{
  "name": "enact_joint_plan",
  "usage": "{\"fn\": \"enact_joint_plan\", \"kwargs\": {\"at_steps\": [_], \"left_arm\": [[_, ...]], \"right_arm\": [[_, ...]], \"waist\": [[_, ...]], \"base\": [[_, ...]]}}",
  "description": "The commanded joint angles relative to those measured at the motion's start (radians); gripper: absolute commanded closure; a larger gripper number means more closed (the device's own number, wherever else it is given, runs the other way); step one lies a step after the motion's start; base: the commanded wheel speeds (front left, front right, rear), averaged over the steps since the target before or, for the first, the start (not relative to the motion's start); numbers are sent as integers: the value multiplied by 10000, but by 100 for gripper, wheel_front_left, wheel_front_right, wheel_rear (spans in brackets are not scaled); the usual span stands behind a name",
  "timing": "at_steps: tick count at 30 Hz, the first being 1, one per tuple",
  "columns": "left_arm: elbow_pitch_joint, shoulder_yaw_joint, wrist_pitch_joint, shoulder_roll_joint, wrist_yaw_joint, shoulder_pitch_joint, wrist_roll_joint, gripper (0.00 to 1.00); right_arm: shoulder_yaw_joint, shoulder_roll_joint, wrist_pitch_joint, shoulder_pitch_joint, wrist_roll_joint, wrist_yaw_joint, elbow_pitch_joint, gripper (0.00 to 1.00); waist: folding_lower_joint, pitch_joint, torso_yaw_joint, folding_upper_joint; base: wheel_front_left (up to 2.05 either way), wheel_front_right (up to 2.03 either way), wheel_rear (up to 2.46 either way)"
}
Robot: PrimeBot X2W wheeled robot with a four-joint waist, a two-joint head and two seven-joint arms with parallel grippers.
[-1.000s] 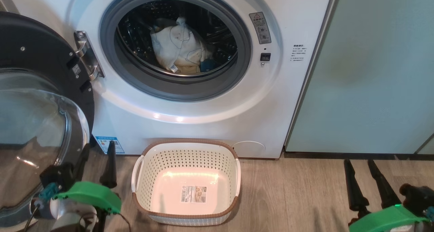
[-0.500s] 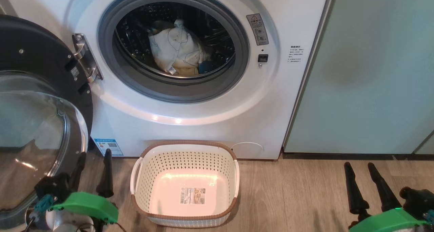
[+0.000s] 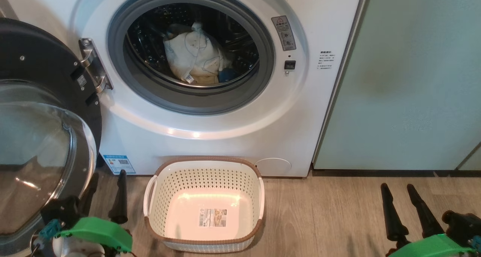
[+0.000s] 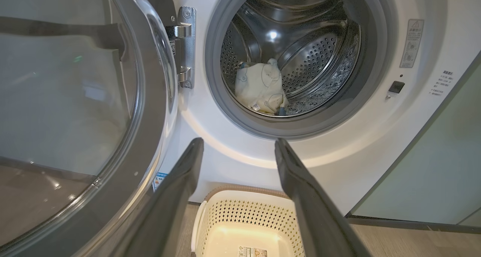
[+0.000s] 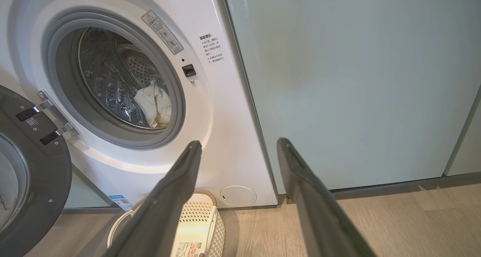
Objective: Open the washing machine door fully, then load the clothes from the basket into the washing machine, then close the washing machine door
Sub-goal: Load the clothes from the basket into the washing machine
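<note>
Clothes (image 3: 195,58) in drum (image 3: 150,35) of washing machine (image 3: 210,136), far centre; basket (image 3: 206,159) near, bare. Washing machine door (image 3: 41,136) swung wide left: you have only closing to do. Left gripper (image 3: 108,175) spread, empty, beside door, placed for push; right gripper (image 3: 397,187) spread, idle, near right.

You get only part of the washing machine door (image 3: 41,110): the head view cuts it off at 9 and 7 o'clock, and the left wrist view clips it at 12, 9 and 6. The washing machine (image 3: 233,136) loses its top at 12 o'clock. In the right wrist view the grey gasket (image 5: 176,110) hides part of the clothes (image 5: 152,105). Their printed outlines are thin but can be made out. One finger of the left gripper (image 3: 108,174) is hard to separate from the dark door rim. The right gripper (image 3: 396,186) has its body cut at 5 o'clock. A finger covers much of the basket (image 5: 210,227). You cannot read its label (image 3: 213,216) or the warning sticker (image 3: 283,33).
</note>
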Motion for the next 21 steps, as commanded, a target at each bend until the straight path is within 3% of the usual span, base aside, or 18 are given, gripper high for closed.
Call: {"fn": "enact_joint_plan", "kwargs": {"at_steps": [1,21], "left_arm": [[-313,334,-63,274,-9,-346,-51,0],[-288,394,-63,382,-9,-437,-78,0]], "right_arm": [[153,-83,-96,-264,-9,4,-312,0],[118,-59,-96,-250,-20,4,-316,0]], "waist": [[0,4,-2,0],[0,23,-11,0]], "base": [[0,0,0],[0,0,0]]}}
